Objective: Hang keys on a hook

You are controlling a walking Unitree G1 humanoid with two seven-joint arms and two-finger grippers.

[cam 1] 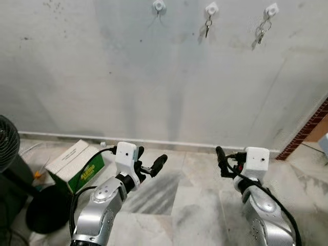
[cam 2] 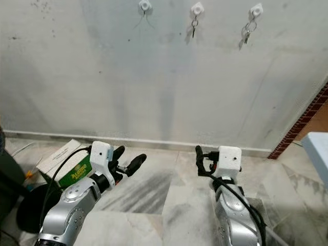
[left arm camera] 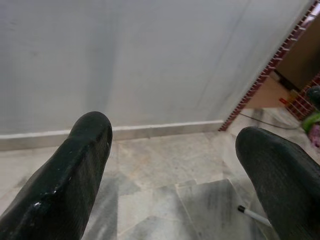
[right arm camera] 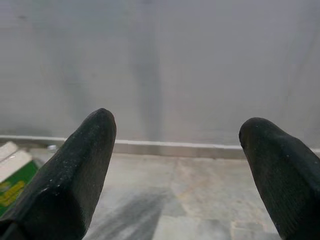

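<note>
Left eye view shows me both my left gripper [cam 1: 149, 163] and right gripper [cam 1: 222, 160] wide open and empty down low, with the bare hook [cam 1: 158, 6] high up the wall, nearer my left, beside two hung keys [cam 1: 207, 26]

Marble floor [cam 1: 195, 205] with green-white carton [cam 1: 77, 165]

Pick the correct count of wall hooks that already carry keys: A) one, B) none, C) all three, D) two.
D: the middle hook and the right hook each hold keys, while the left hook is bare.
</note>
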